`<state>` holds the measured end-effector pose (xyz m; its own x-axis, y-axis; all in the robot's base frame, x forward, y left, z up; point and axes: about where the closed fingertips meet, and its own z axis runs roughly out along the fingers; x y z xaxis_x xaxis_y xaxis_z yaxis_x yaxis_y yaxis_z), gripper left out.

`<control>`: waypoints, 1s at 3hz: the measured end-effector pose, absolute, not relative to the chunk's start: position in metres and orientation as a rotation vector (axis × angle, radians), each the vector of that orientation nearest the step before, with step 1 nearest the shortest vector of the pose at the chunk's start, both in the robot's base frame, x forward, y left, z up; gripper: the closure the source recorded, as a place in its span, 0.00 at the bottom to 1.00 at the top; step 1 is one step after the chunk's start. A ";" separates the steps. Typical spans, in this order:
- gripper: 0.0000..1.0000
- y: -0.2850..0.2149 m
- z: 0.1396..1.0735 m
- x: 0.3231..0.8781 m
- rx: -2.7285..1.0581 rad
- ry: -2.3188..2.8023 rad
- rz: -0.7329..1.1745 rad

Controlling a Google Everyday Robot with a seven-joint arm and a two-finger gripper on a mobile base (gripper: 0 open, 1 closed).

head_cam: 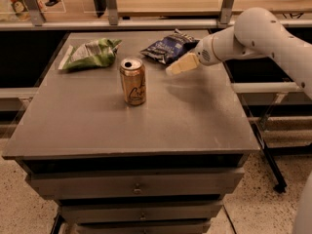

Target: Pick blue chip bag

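The blue chip bag [167, 47] lies wrinkled at the far middle of the grey table top [136, 121], dark navy with white lettering. My gripper [174, 68] reaches in from the right on a white arm and hangs just in front of and to the right of the bag, a little above the table, not touching it.
A gold soda can [132, 81] stands upright left of the gripper, in front of the bag. A green-and-white snack bag [90, 54] lies at the far left. A shelf rail with metal posts [112, 4] runs behind the table. Drawers sit below the front edge.
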<state>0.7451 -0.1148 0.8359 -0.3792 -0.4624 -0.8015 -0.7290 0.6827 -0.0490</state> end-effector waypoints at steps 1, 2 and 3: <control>0.00 -0.108 0.838 0.769 -0.926 2.025 0.377; 0.00 -0.108 0.846 0.794 -0.930 2.003 0.354; 0.00 -0.106 0.852 0.813 -0.951 1.986 0.343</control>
<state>0.8135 -0.1056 0.8524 -0.3181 -0.4908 -0.8111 -0.7347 0.6683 -0.1163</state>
